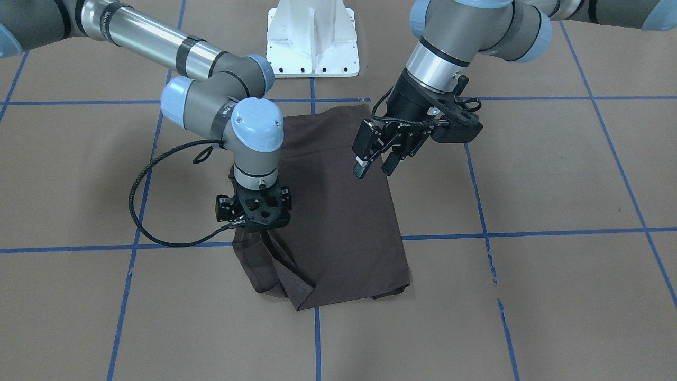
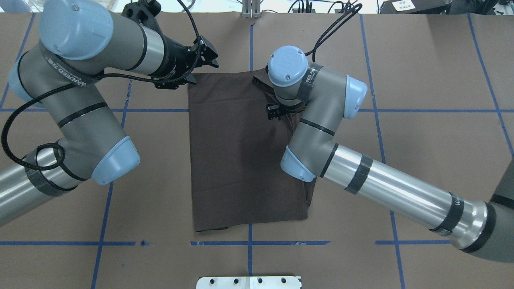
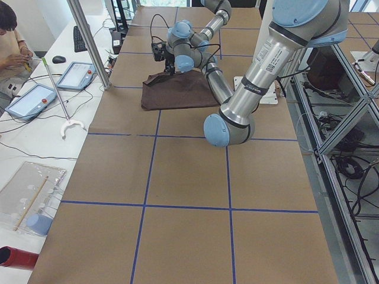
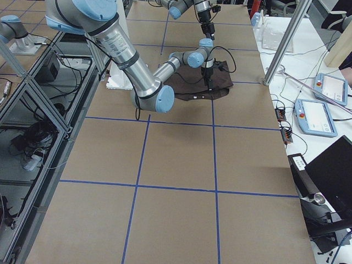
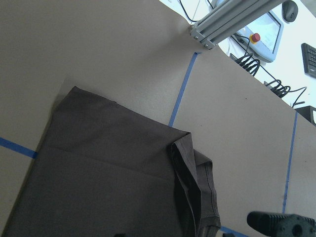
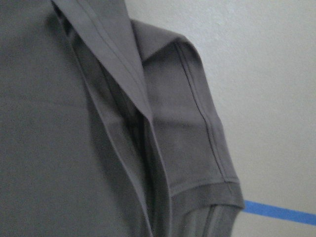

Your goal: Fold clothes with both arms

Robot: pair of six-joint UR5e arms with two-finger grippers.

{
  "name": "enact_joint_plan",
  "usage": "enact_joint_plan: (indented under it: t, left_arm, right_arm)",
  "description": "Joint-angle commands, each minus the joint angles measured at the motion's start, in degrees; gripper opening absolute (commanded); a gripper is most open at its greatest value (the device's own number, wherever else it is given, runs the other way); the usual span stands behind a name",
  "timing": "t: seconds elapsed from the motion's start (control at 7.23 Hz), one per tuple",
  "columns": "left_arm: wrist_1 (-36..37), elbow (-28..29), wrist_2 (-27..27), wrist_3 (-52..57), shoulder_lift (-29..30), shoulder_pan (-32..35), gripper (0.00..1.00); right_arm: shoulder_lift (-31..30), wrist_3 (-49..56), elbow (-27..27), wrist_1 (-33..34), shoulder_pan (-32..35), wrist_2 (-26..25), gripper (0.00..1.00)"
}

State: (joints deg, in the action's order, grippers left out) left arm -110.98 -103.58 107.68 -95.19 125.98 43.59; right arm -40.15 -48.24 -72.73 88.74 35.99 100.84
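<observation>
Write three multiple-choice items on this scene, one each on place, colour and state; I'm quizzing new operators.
1. Where is the right hand?
A. Raised high above the shirt.
B. Down at the shirt's bunched side edge.
C. Far off beside the shirt.
2. What colour is the shirt?
A. Dark brown.
B. White.
C. Red.
3. How is the left hand?
A. Shut on the shirt.
B. Shut, empty.
C. Open, empty.
1 B: the front-facing view shows it low on the rumpled edge.
2 A: all views show dark brown.
3 C: its fingers stand apart above the shirt.
</observation>
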Motion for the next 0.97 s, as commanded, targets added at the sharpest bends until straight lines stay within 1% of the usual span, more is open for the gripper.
enact_joint_plan:
  t: [0.0,0.14,0.28,0.41,0.69,0.83]
  left_arm:
    - [0.1,-1.1,0.9,0.0,-1.2,0.0,0.72]
    - [0.1,-1.1,1.1,0.0,-1.2,0.0,0.72]
    - [0.1,-1.7,1.0,-0.1,-1.3,0.0,0.72]
    - [0.1,-1.8,1.0,-0.1,-1.3,0.1,0.72]
    - [0.1,-2.3,1.0,-1.0,-2.1,0.0,0.72]
    - [0.1,-2.4,1.0,-1.7,-2.0,0.0,0.72]
  right_arm:
    - [5.1,-0.6,9.2,-3.9,0.0,-0.2,1.00]
    - [5.2,-0.4,10.7,-4.5,0.0,-0.9,1.00]
    - [5.2,-0.2,13.5,-7.3,0.2,-2.1,1.00]
    - [5.1,0.7,15.8,-9.4,1.9,-2.6,1.00]
    - [4.5,8.1,16.4,-9.4,7.2,-2.1,1.00]
    - [4.4,9.0,17.4,-9.5,8.2,-2.0,1.00]
